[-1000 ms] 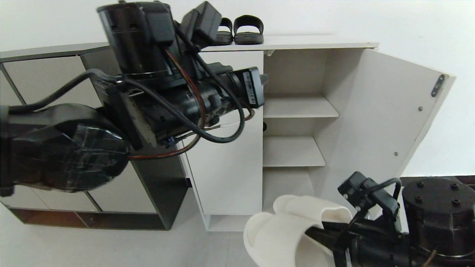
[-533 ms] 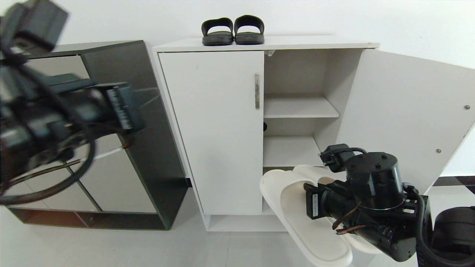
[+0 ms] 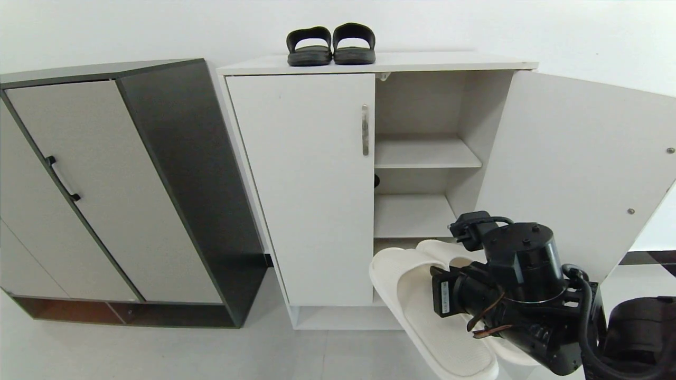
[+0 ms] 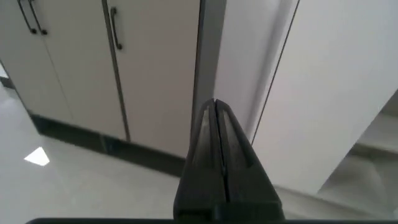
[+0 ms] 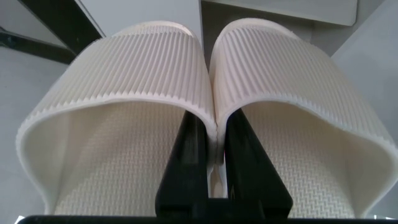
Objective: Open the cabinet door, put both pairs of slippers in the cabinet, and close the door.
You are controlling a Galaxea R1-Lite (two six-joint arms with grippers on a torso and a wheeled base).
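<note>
A white cabinet has its left door closed and its right door swung wide open, showing two bare shelves. A black pair of slippers rests on the cabinet top. My right gripper is shut on a white pair of slippers, pinching their two inner strap edges together. In the head view the white slippers hang tilted, toes up, in front of the lowest open compartment. My left gripper is shut and holds nothing, low beside the cabinets.
A grey cabinet with dark sides and a black handle stands just left of the white one. Pale floor lies in front of both. The open door juts out on the right.
My left arm has swung out of the head view to the left. The right arm moved level with the white slippers toward the lower opening. The open door stands wider than a second ago.
</note>
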